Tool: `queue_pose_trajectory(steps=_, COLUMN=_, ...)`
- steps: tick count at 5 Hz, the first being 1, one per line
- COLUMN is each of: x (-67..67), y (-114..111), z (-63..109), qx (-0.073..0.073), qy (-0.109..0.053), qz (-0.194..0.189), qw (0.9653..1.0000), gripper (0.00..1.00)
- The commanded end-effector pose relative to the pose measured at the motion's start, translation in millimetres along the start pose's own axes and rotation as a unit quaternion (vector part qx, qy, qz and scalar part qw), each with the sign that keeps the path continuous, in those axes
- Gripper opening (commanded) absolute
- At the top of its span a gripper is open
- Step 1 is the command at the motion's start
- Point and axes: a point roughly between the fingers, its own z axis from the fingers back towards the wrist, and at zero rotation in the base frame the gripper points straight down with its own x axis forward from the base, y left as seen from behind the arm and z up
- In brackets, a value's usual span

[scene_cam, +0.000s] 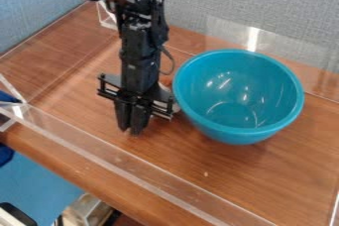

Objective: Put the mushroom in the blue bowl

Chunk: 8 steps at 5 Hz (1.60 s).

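The blue bowl (239, 94) stands upright and empty at the right of the wooden table. Just left of it, my black gripper (133, 127) points straight down with its tips at the table surface. Its fingers stand close together, so it looks shut. The mushroom is partly hidden. A pale part of it shows between the gripper and the bowl, and I cannot tell whether it sits between the fingers.
A clear acrylic wall (159, 170) runs along the table's front edge, and another clear panel (265, 42) rises behind the bowl. A blue object (8, 99) pokes in at the left edge. Bare wood (59, 66) lies to the left of the arm.
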Motion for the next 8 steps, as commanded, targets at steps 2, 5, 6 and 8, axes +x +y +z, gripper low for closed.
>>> queue_pose_trajectory(steps=2, x=13.9, y=2.2, z=26.3, qx=0.008, qy=-0.042, qz=-0.016, qw=0.9990, gripper=0.00)
queue_pose_trajectory(steps=5, x=19.1, y=14.5, z=48.1, qx=0.004, qy=-0.044, qz=0.012, qw=0.9989, gripper=0.00)
queue_pose_trajectory(steps=6, x=19.8, y=12.8, z=65.5, qx=0.004, qy=-0.050, qz=0.008, qw=0.9987, gripper=0.00)
queue_pose_trajectory(steps=8, x=10.8, y=-19.1, z=134.4, qx=0.001, qy=-0.104, qz=-0.097, qw=0.9899, gripper=0.00)
